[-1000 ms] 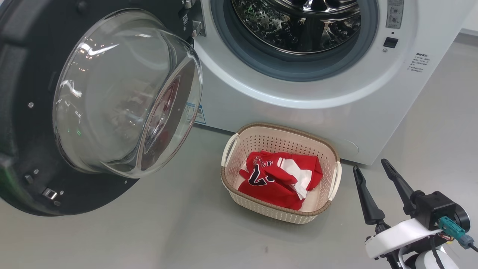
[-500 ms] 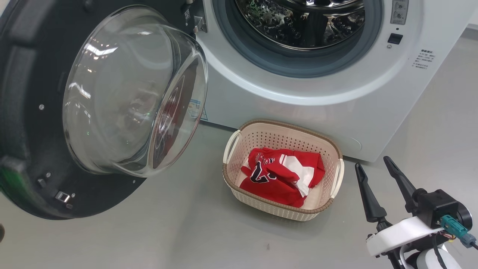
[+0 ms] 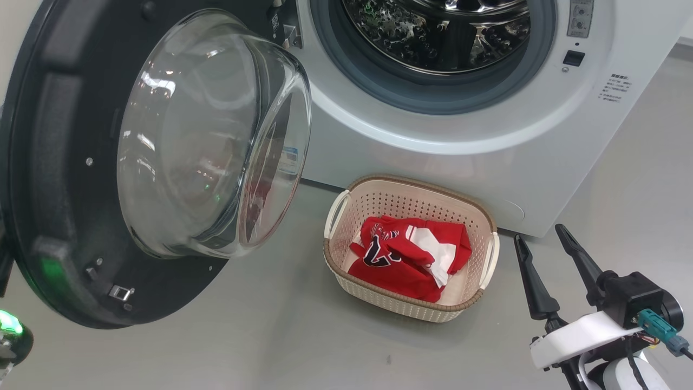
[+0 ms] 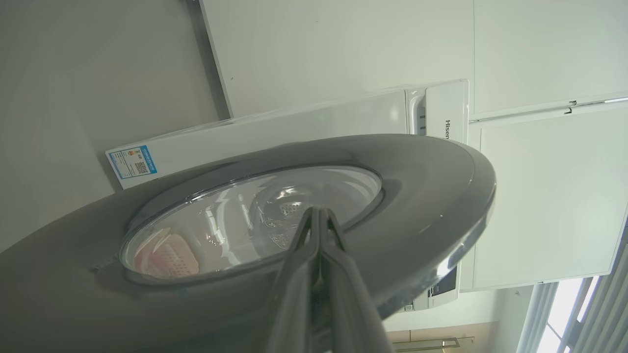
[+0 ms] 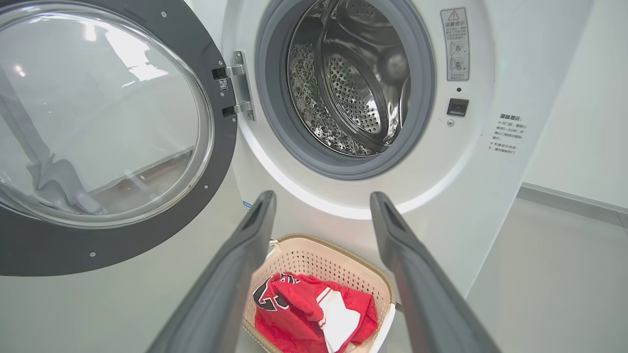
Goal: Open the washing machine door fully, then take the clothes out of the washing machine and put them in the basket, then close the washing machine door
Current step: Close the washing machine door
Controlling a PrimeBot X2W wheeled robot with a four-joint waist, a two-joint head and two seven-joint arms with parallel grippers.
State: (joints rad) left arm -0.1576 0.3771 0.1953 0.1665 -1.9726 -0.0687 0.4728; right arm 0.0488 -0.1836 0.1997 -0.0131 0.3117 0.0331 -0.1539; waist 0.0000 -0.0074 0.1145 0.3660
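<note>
Holds the left gripper (image 4: 319, 211) with jaws pressed together, nothing pinched between them. Aims those closed tips at the grey outer face of the washing machine door (image 4: 417, 186), right at the lower rim of its clear window (image 4: 235, 215); cannot tell whether touching or just short. Holds the right gripper (image 3: 538, 235) with jaws spread wide and empty, fingers (image 5: 230, 274) rising toward the washing machine (image 3: 487, 162). Finds the basket (image 3: 417, 183) ahead of that gap and a little below the tips, resting on the floor (image 3: 270, 336) close against the machine's white front. Finds the clothes (image 3: 409, 257) heaped inside it, red with white panels and dark lettering, well apart from both fingers. Finds the steel drum (image 5: 353, 88) higher up, beyond the space between the spread jaws, mouth open, grey ring (image 5: 270, 98) around it. Finds the door standing open off to the left of the spread jaws, hinged beside the ring, glass bowl bulging out from its black inner frame, well clear of them.
</note>
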